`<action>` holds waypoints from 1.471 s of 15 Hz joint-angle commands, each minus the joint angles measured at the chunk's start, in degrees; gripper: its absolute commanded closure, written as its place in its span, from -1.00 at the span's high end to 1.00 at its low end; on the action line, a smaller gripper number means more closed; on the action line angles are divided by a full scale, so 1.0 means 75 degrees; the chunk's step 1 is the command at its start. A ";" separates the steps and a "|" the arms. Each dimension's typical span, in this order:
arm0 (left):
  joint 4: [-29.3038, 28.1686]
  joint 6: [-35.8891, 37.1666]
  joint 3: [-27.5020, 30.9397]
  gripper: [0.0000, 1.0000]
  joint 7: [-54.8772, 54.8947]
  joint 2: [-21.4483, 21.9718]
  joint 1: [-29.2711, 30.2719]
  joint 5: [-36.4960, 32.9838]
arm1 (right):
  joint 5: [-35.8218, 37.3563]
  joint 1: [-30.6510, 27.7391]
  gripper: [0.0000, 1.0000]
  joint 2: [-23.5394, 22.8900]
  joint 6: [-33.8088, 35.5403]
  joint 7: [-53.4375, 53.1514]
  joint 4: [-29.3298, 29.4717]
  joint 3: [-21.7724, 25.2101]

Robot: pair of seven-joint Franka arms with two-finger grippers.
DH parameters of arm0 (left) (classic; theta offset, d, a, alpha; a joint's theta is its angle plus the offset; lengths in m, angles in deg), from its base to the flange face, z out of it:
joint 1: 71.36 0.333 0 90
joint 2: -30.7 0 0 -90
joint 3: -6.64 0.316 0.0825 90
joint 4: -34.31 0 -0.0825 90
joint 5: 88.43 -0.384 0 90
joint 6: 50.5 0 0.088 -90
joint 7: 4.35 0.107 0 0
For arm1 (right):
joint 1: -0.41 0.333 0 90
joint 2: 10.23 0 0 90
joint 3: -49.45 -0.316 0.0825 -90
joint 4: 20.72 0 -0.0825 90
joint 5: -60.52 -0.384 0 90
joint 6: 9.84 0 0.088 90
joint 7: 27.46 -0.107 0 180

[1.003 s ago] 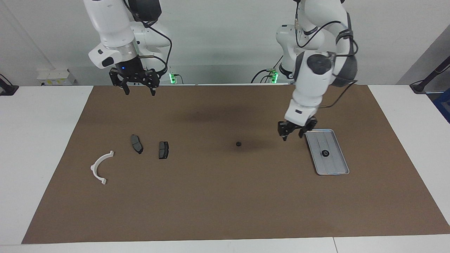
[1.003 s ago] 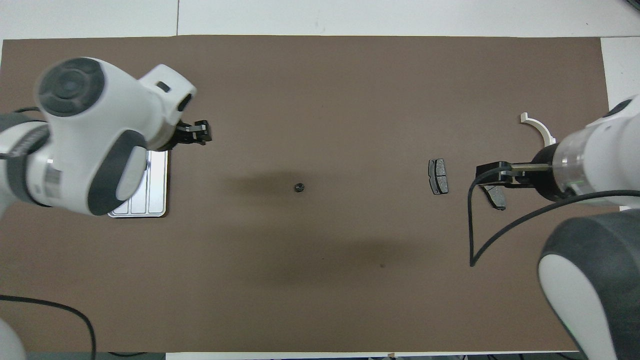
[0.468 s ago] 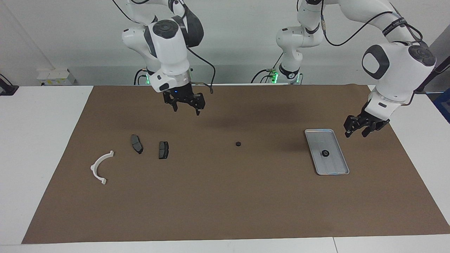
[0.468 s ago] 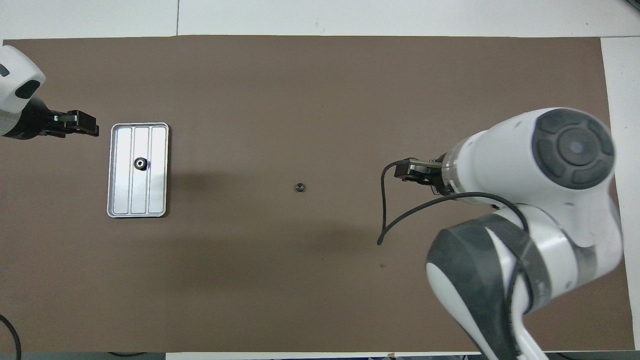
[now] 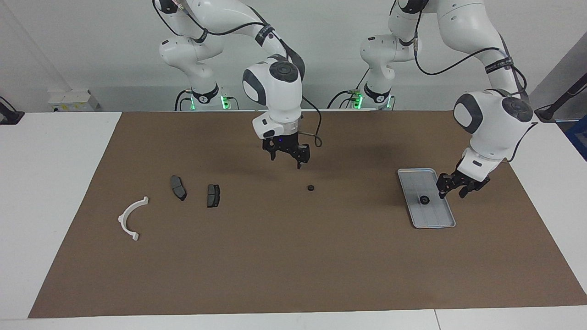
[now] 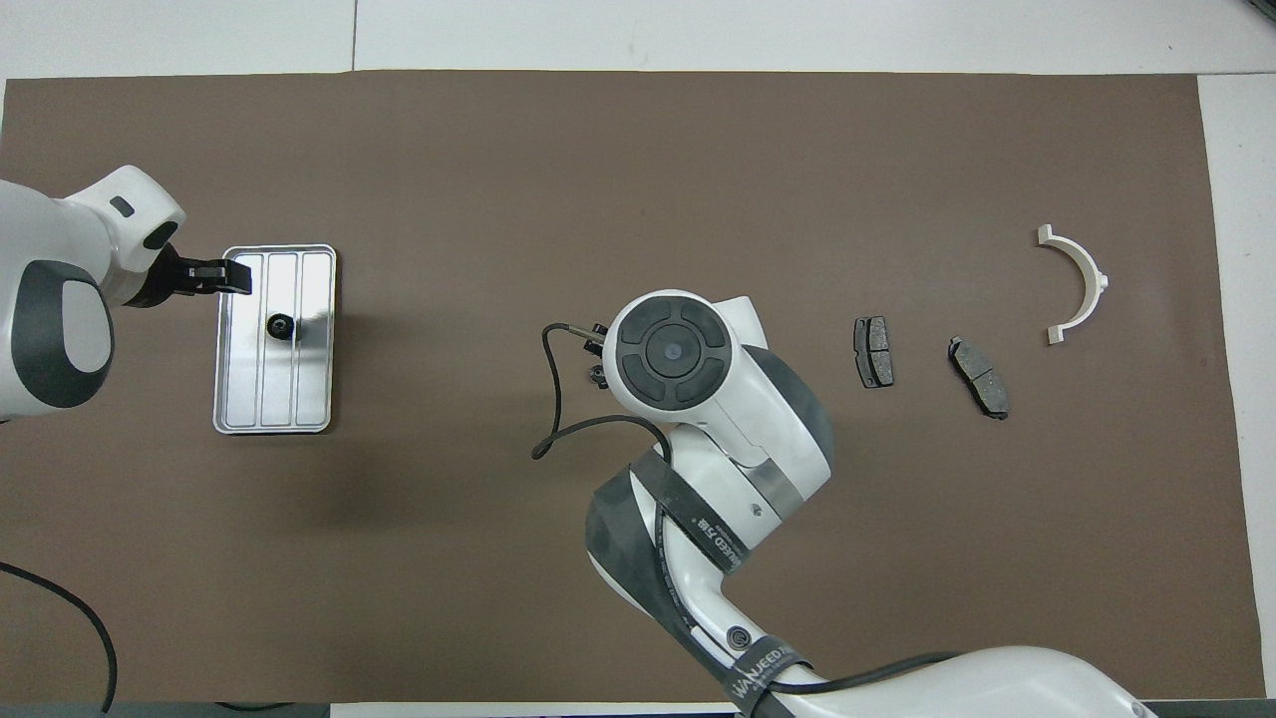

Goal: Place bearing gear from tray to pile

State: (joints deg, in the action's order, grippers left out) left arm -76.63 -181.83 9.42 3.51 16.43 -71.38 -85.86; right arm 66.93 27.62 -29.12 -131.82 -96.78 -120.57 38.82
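A small black bearing gear (image 5: 424, 200) (image 6: 280, 325) lies in the silver tray (image 5: 435, 217) (image 6: 299, 399) at the left arm's end of the table. My left gripper (image 5: 451, 192) (image 6: 227, 278) hangs open and empty, low at the tray's long edge beside the gear. A second small black gear (image 5: 311, 188) (image 6: 598, 375) lies on the mat mid-table. My right gripper (image 5: 286, 160) is open and empty above the mat close to it, hidden under its own wrist in the overhead view. The pile lies at the right arm's end: white bracket (image 5: 121, 219) (image 6: 1097, 279) and two brake pads (image 5: 178, 187) (image 5: 213, 195).
A brown mat (image 5: 293, 266) covers most of the white table. The right arm's wrist and forearm (image 6: 698, 399) reach over the middle of the mat. The brake pads (image 6: 873, 351) (image 6: 979, 376) lie between the mid-table gear and the bracket.
The right arm has swung from over the pile end to the middle of the table and come lower. The left gripper moved from the tray's mid-table side out past the tray, then down beside it.
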 commanded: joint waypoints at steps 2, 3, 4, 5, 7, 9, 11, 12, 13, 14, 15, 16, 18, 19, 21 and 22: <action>-0.0582 -0.0792 -0.0066 0.35 0.0123 -0.0008 -0.0043 0.0103 | 0.1065 0.0614 1.00 -0.1732 0.0221 -0.1559 0.1685 0.0024; -0.0769 -0.1038 -0.0066 0.35 0.0123 -0.0020 -0.0160 0.0103 | 0.1079 0.0626 1.00 -0.1945 0.0233 -0.1598 0.1862 0.0012; -0.0910 -0.1238 -0.0066 0.36 0.0112 -0.0020 -0.0219 0.0103 | 0.1091 0.0626 1.00 -0.2074 0.0221 -0.1610 0.1876 0.0012; -0.1004 -0.1309 -0.0066 0.36 0.0100 -0.0020 -0.0289 0.0103 | 0.1079 0.0615 1.00 -0.2168 0.0186 -0.1610 0.1911 0.0012; -0.1110 -0.1333 -0.0066 0.36 0.0111 -0.0020 -0.0325 0.0103 | 0.1044 0.0579 1.00 -0.2298 0.0034 -0.1622 0.1911 0.0012; -0.1239 -0.1368 -0.0066 0.36 0.0111 -0.0020 -0.0337 0.0103 | 0.0951 0.0509 1.00 -0.2310 -0.0129 -0.1622 0.1899 0.0012; -0.1368 -0.1497 -0.0066 0.36 0.0111 -0.0020 -0.0383 0.0103 | 0.0903 0.0509 1.00 -0.2310 -0.0341 -0.1587 0.1864 0.0000; -0.1427 -0.1544 -0.0066 0.36 0.0111 -0.0020 -0.0384 0.0103 | 0.0903 0.0486 1.00 -0.2333 -0.0492 -0.1563 0.1818 0.0000; -0.1439 -0.1556 -0.0066 0.36 0.0123 -0.0020 -0.0372 0.0103 | 0.0799 0.0486 1.00 -0.2333 -0.0668 -0.1551 0.1771 0.0000; -0.1439 -0.1544 -0.0066 0.36 0.0123 -0.0020 -0.0372 0.0103 | 0.0728 0.0497 1.00 -0.2322 -0.0646 -0.1493 0.1724 0.0000; -0.1450 -0.1544 -0.0066 0.36 0.0112 -0.0008 -0.0372 0.0103 | 0.0716 0.0497 1.00 -0.2322 -0.0669 -0.1365 0.1584 0.0000; -0.1509 -0.1544 -0.0066 0.35 0.0111 -0.0008 -0.0372 0.0103 | 0.0716 0.0486 1.00 -0.2299 -0.0693 -0.1236 0.1455 0.0000; -0.1614 -0.1556 -0.0066 0.35 0.0111 0.0027 -0.0372 0.0103 | 0.0704 0.0532 1.00 -0.2310 -0.0669 -0.1200 0.1396 0.0000; -0.1638 -0.1544 -0.0066 0.35 0.0111 0.0039 -0.0372 0.0103 | 0.0704 0.0556 0.98 -0.2310 -0.0658 -0.1200 0.1372 0.0000; -0.1661 -0.1533 -0.0066 0.35 0.0111 0.0039 -0.0372 0.0103 | 0.0704 0.0556 0.94 -0.2310 -0.0565 -0.1200 0.1372 0.0000; -0.1662 -0.1544 -0.0066 0.35 0.0111 0.0039 -0.0372 0.0103 | 0.0704 0.0556 0.90 -0.2310 -0.0518 -0.1200 0.1372 0.0000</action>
State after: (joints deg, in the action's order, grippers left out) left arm -87.20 -191.74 8.30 3.54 15.59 -73.39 -85.86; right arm 73.17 32.33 -46.75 -135.31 -107.41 -109.51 39.22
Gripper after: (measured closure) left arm 0.300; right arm 0.000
